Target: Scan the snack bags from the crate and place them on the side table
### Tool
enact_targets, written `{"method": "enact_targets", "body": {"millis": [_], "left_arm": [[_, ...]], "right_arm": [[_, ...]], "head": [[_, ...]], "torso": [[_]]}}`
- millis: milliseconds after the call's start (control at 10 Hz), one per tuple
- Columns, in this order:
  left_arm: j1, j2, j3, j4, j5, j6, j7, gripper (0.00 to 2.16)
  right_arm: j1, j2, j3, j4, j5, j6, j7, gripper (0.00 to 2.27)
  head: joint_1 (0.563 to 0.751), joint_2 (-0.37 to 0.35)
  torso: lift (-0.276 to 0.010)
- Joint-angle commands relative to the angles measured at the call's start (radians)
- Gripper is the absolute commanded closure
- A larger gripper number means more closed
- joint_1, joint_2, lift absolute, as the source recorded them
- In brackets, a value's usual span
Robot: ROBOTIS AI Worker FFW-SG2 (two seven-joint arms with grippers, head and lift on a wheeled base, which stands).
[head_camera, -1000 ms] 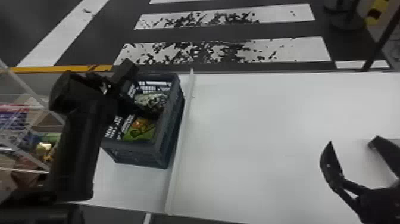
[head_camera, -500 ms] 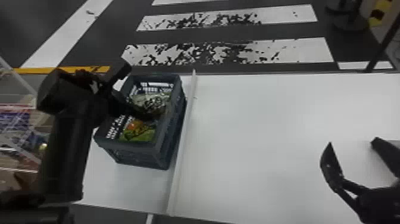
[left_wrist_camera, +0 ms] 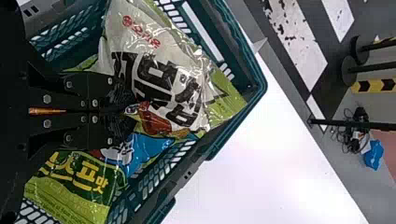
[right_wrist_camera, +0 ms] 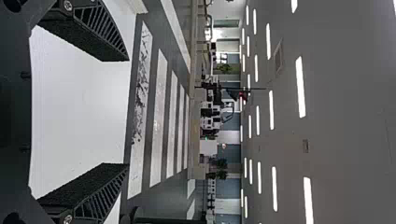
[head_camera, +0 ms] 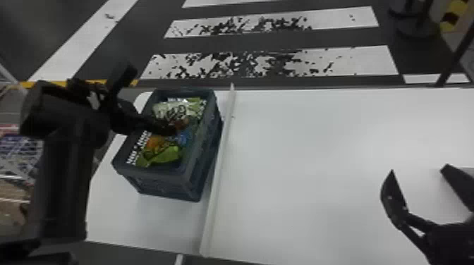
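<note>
Where the head view begins at its left edge, a pale wire rack (head_camera: 17, 155) with blurred, mixed goods stands beside the robot's black left arm (head_camera: 65, 176). From that arm the left gripper (head_camera: 172, 131) dips into the dark blue-green plastic crate (head_camera: 165, 188) with latticed walls, its two flat fingers narrow, drawn close together over the snack bags (I cannot tell whether a bit of wrapper is pinched between them). All the bags I can make out lie inside the crate: the shiny green bag with yellow lettering (left_wrist_camera: 70, 186) at the near end, the bright blue bag (left_wrist_camera: 149, 145) in the middle, partly under its neighbours, and the big white-and-green bag with bold black lettering (left_wrist_camera: 163, 88) at the far end. The crate stands on a smooth white surface (head_camera: 116, 215), just beside a long, thin, pale raised strip (head_camera: 218, 183) running from the near edge to the far edge. Past the strip spreads a broad white tabletop (head_camera: 317, 158), and beyond its far edge is a dark floor with worn white stripes (head_camera: 268, 63). Farthest right, the black right gripper (head_camera: 418, 169) is over that tabletop, its fingers spread wide with nothing between them.
</note>
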Motion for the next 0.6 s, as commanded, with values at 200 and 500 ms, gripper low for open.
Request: {"method": "enact_targets", "body": {"millis": [200, 500], "left_arm": [[0.036, 0.018, 0.081, -0.096, 0.094, 0.015, -0.006, 2.14], [0.082, 0.016, 0.136, -0.273, 0.195, 0.132, 0.003, 2.14]], "right_arm": [[0.002, 0.0, 0.006, -0.006, 0.0, 0.002, 0.0, 0.07], [0.006, 0.0, 0.011, -0.018, 0.002, 0.005, 0.0, 0.07]], "head": [[0.695, 0.218], [0.695, 0.228]], "torso": [[-0.094], [-0.094]]}}
